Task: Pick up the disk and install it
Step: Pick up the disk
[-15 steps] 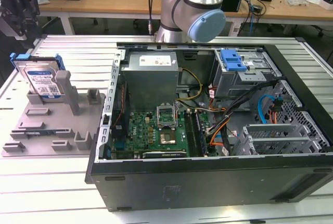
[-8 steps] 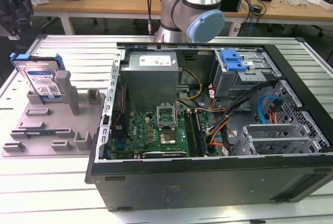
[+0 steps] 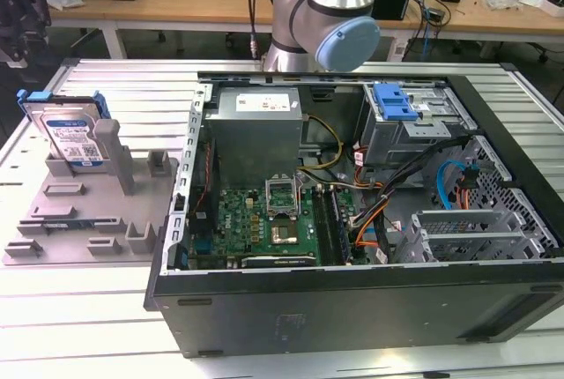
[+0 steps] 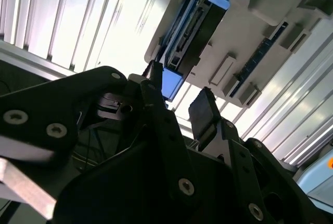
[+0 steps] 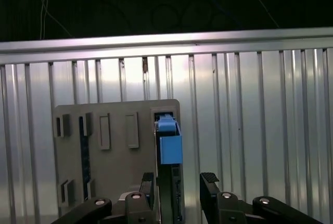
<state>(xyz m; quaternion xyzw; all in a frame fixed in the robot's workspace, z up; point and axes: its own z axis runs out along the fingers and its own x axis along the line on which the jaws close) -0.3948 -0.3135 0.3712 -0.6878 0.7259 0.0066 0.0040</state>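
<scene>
- The disk (image 3: 75, 137) stands on its edge in a slot of the grey holder (image 3: 79, 211), at the exterior view's left, well apart from the open case (image 3: 352, 308).
- It is a flat silver-grey slab with a blue plastic frame running round its edges; a blue tab sticks out at its upper corner.
- Its broad face carries a blue-and-white label with small dark code blocks. The print is too small to read from here.
- In the first wrist view, the disk (image 5: 169, 148) shows edge-on as a thin dark strip capped by that blue tab, seated in the holder (image 5: 114, 166) on the ribbed metal bench (image 5: 250, 130).
- The tool (image 5: 179, 185) has its jaws spread wide and grips nothing; its black fingers (image 5: 210, 179) sit to either side of the disk's line.
- In the second wrist view, the tool (image 4: 179, 96) points toward the disk (image 4: 195, 31), fingers (image 4: 204, 110) parted, with clear space between them and it.
- Inside the case, a grey metal box wears a white sticker (image 3: 256, 101), its writing unreadable.
- The arm (image 3: 339, 9) rises behind the case.
</scene>
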